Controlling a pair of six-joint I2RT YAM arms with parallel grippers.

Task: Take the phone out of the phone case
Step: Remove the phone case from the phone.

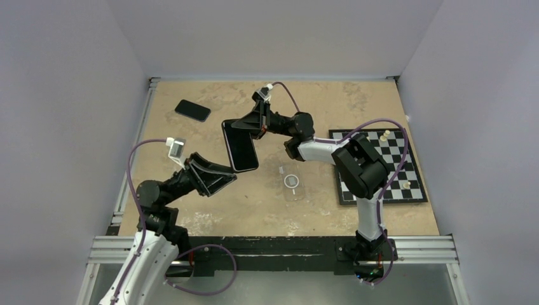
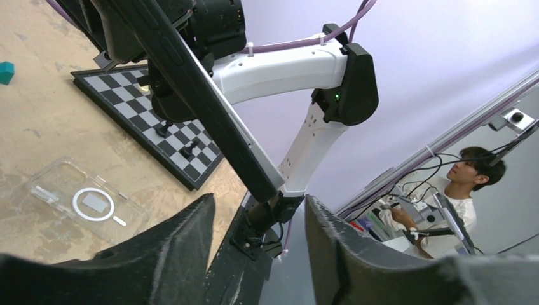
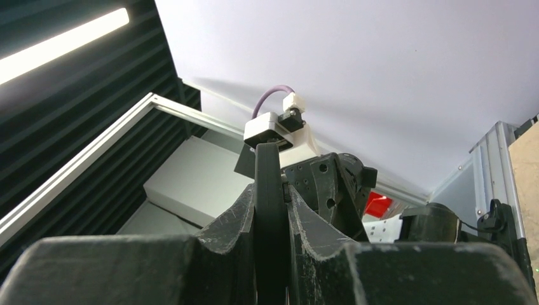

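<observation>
Above the bench's (image 1: 210,219) middle, the right gripper (image 1: 249,126) clamps the bare phone (image 1: 240,147) aloft. The left gripper (image 1: 224,181) stands parted and empty beside the phone's lower end. The clear case (image 1: 292,183) lies empty near the bench's centre, so extraction looks done.

Both arms are white shells jointed with black housings: the left arm (image 1: 149,260) and the right arm (image 1: 368,213), whose black elbow block carries a green light (image 2: 336,97). Purple cables (image 1: 130,171) run to white wrist cameras (image 1: 176,149). The fingers (image 2: 171,254) are matte black, rough-surfaced wedges.
</observation>
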